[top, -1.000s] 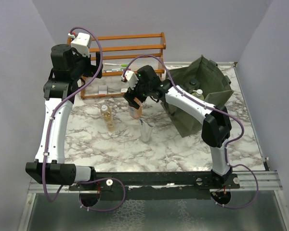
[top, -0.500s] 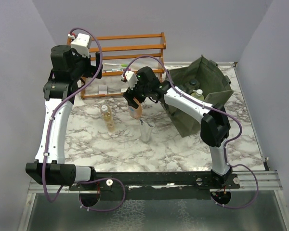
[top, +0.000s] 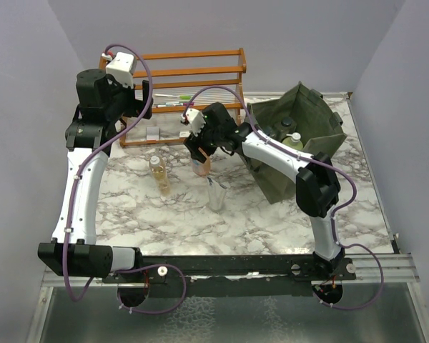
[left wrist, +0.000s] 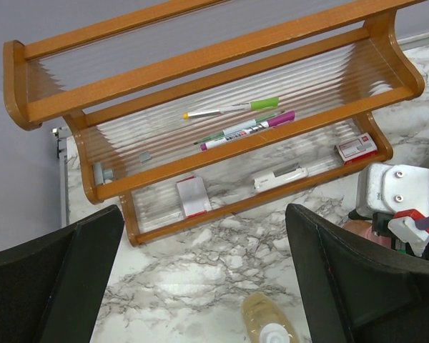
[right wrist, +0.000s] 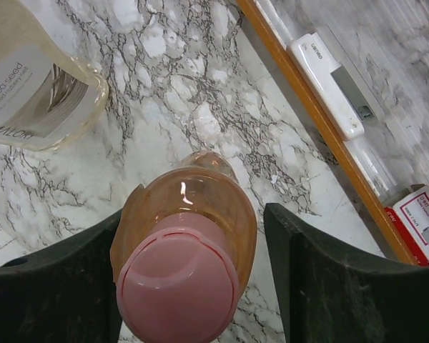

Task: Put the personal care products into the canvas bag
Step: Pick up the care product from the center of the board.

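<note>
An amber-orange bottle [right wrist: 200, 214] with a pink cap stands on the marble table between the fingers of my right gripper [right wrist: 193, 279]. The left finger touches it and a narrow gap shows at the right finger, so the jaws are open around it. In the top view the right gripper [top: 202, 151] sits over this bottle [top: 202, 167]. A pale yellow bottle [top: 159, 175] and a silver tube [top: 216, 194] rest nearby. The olive canvas bag [top: 311, 121] stands at the right with bottles [top: 293, 140] inside. My left gripper [left wrist: 204, 286] is wide open and empty, raised by the rack.
The orange wooden rack [top: 189, 71] stands at the back and holds pink and green pens [left wrist: 247, 128], small cards and a white stick [right wrist: 332, 82]. The pale bottle [right wrist: 36, 78] lies just left of the right gripper. The bag's floppy wall stands close to the right arm.
My right gripper has moved slightly down and begun to close while staying around the amber bottle. The left arm has barely moved.
</note>
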Action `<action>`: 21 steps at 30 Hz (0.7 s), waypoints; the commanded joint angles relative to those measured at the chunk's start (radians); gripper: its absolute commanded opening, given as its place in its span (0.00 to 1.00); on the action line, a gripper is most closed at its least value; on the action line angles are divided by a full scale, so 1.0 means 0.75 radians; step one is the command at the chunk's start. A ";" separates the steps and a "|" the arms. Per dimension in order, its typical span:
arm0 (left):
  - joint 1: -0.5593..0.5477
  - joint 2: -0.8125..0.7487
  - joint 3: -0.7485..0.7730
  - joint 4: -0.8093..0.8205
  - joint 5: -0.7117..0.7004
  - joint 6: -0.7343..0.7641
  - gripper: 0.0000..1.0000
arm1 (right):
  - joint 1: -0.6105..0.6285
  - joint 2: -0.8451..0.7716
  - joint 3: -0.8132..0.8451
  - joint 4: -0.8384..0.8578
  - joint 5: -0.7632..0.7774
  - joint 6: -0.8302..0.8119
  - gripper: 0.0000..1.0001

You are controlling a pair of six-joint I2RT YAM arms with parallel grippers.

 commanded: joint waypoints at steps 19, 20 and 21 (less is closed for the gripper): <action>0.011 -0.053 -0.055 0.073 0.082 0.000 0.99 | 0.005 -0.143 0.082 -0.013 -0.015 -0.144 0.07; 0.011 -0.052 -0.060 0.074 0.088 0.000 0.99 | 0.002 -0.158 0.081 -0.009 -0.019 -0.155 0.05; 0.012 -0.051 -0.065 0.076 0.092 0.000 0.99 | -0.001 -0.171 0.086 -0.010 -0.028 -0.163 0.04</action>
